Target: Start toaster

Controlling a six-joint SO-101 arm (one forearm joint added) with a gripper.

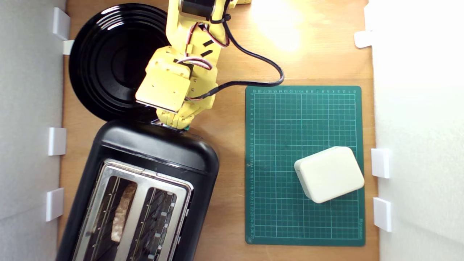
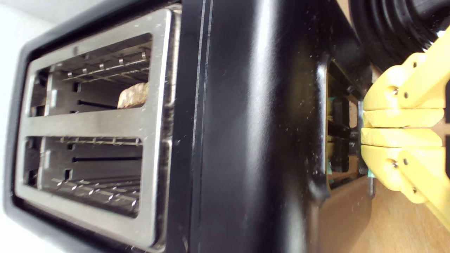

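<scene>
The glossy black toaster (image 1: 152, 152) lies at the lower left of the exterior view, its silver top plate (image 1: 145, 175) facing the camera. A slice of toast (image 1: 122, 212) sits in one slot and also shows in the wrist view (image 2: 134, 95). My yellow gripper (image 1: 174, 124) is at the toaster's end face, fingers pressed together with nothing between them. In the wrist view the gripper (image 2: 364, 128) tips touch the lever slot on the toaster (image 2: 260, 133). A sliver of the teal lever knob (image 1: 188, 127) shows beside the tips, mostly hidden.
A round black plate (image 1: 108, 61) lies behind the toaster, partly under the arm. A green cutting mat (image 1: 290, 119) with a white box (image 1: 329, 173) on it is at the exterior view's right. White walls with clips (image 1: 57, 140) border both sides. A black cable (image 1: 261, 61) loops from the arm.
</scene>
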